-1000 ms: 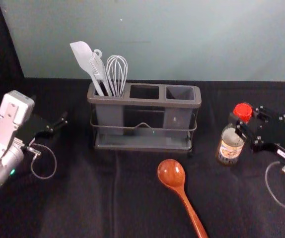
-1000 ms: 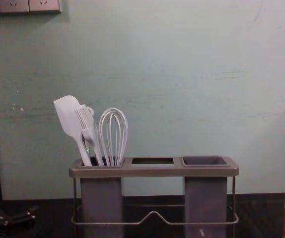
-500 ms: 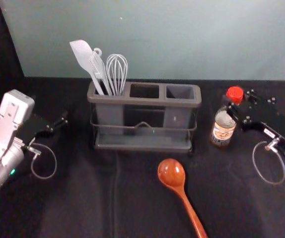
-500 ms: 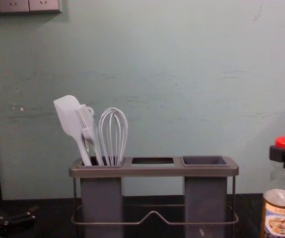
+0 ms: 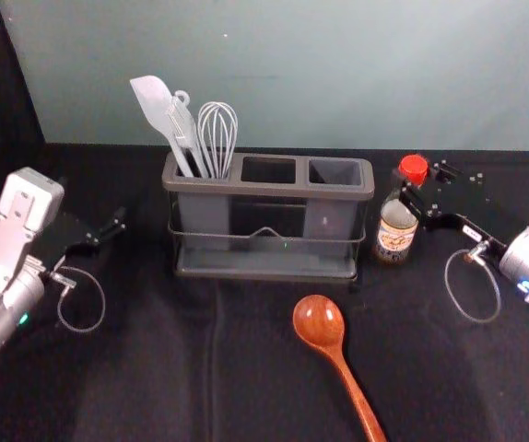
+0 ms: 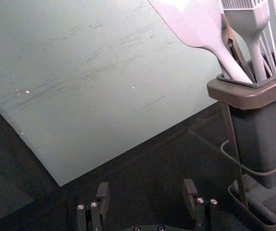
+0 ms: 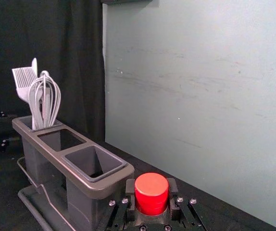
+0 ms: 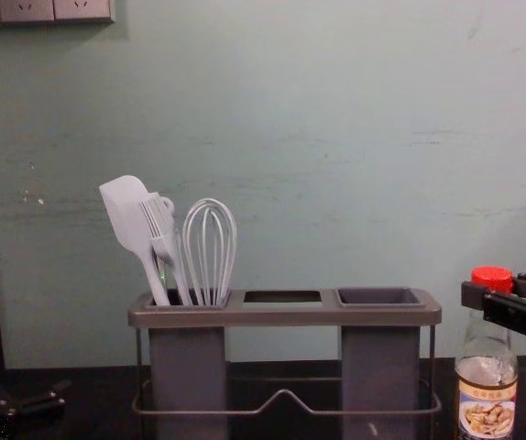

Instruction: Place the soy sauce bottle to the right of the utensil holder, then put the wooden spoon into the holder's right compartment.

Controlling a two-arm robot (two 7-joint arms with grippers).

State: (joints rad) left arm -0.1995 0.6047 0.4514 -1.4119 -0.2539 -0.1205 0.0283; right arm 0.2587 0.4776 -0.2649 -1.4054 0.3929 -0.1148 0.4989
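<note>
Placing the soy sauce bottle (image 5: 396, 232) looks like the step in hand. The right gripper (image 7: 151, 186) is at the bottle's neck, its jaws closed around it just under the red cap (image 5: 413, 168). The bottle is roughly upright, near the right end of the utensil holder (image 5: 268, 191), with a small gap between them. I cannot tell whether its base touches the desk (image 5: 154, 378).

The next move probably calls for setting the base flat if it is raised, then parting the jaws and backing off without tipping the bottle or knocking the holder.

The left gripper (image 6: 146, 186) is parked on the left side, its jaws wide apart and empty. The wooden spoon (image 5: 318, 322) lies on the desk in front of the holder, bowl towards it; the right compartment (image 5: 335, 172) has nothing standing in it, so the spoon's step remains.
</note>
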